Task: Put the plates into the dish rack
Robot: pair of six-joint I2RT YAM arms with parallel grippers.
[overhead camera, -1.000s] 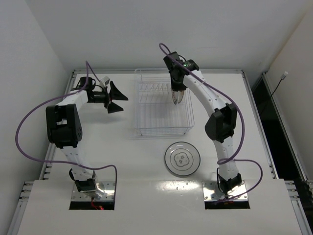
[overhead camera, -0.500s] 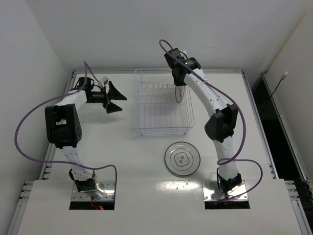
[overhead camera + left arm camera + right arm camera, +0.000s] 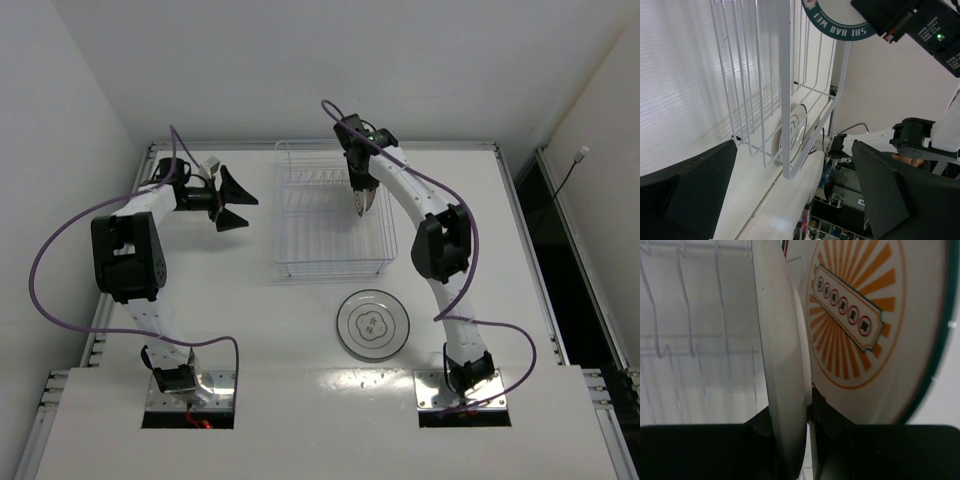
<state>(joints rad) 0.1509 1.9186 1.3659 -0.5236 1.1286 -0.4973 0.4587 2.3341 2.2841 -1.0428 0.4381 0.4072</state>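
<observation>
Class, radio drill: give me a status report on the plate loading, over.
Left fingers open, left of the dish rack. Right fingers shut on an edge-on plate over the rack, sunburst plate close beside. Grey-ringed plate on the table.

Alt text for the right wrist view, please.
The right gripper is shut on the rim of a pale plate seen edge-on, up the middle of the frame. Beside it on the right, an orange-sunburst plate faces the camera; dish rack wires show left.
</observation>
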